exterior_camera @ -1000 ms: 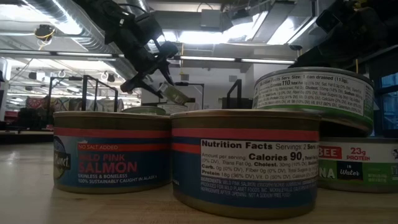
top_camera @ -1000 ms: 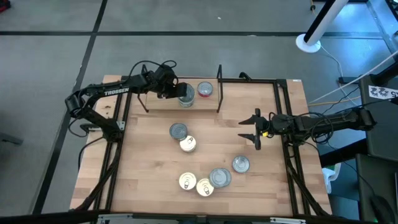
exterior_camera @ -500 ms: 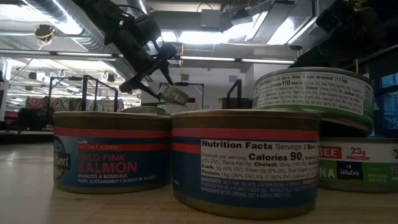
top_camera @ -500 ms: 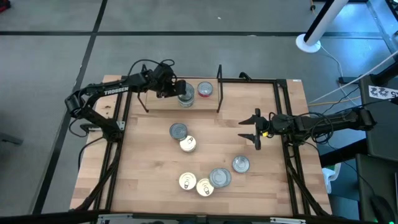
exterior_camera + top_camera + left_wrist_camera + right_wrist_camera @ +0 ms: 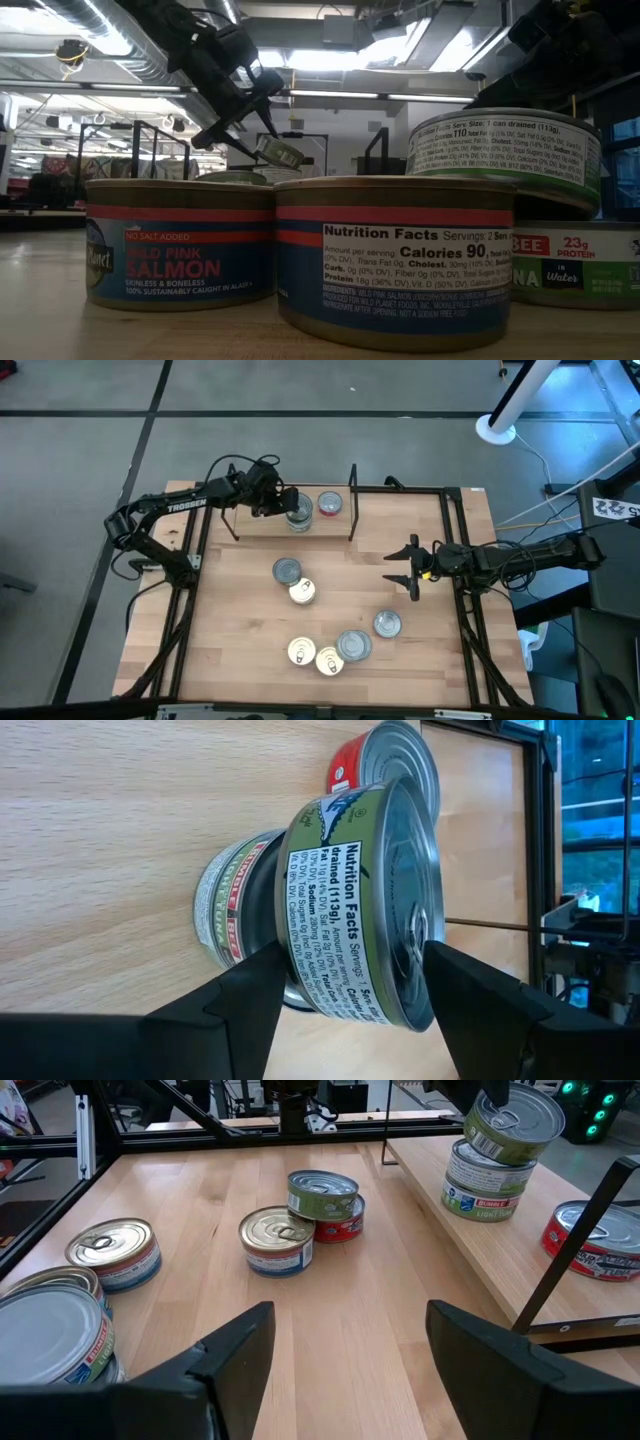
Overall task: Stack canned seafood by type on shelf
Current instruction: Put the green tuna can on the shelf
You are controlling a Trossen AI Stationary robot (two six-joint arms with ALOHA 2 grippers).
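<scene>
From above, the left tool (image 5: pixel 283 506) is reaching over the shelf (image 5: pixel 255 527), its fingers straddling the green-labelled can (image 5: pixel 298 511); a red-labelled can (image 5: pixel 329 504) is sitting just beyond.

In the left wrist view, that green-labelled can (image 5: pixel 365 905) is tilting on a lower can (image 5: pixel 235 910), held between the fingers.

The right tool (image 5: pixel 410 567) is waiting partly open beside the loose cans (image 5: pixel 286 1240) on the table (image 5: pixel 350 1350).

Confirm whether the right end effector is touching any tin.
Apart. The high view shows the right end effector open, with a clear strip of bare wood between it and the nearest tin.
</scene>
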